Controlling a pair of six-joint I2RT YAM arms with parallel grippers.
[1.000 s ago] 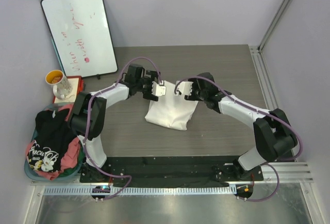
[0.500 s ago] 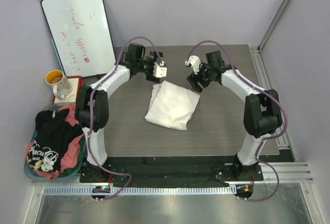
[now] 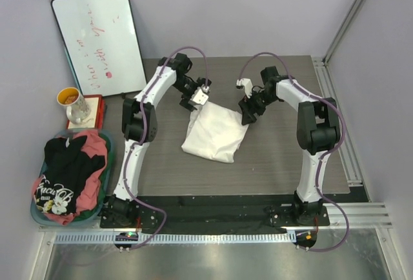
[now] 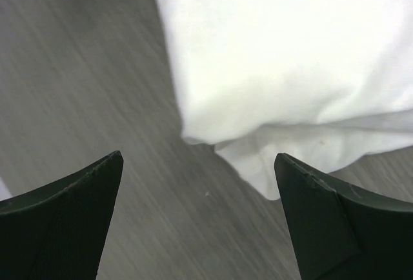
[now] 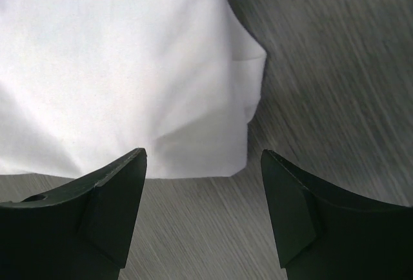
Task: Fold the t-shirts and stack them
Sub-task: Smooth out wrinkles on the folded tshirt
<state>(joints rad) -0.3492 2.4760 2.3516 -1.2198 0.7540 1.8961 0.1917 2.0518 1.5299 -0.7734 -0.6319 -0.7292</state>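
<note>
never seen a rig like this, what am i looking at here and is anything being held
Two white robot arms are bolted at the near edge of a grey wood-grain table. The wide picture looks down from above and behind them. The other two come from wrist cameras; the dark wedges are each gripper's own fingers. A folded white t-shirt lies mid-table. The left gripper and right gripper hover near its far corners, both open, holding nothing. A teal-rimmed laundry basket at the left holds a black t-shirt with pale lettering and a pink-red t-shirt.
</note>
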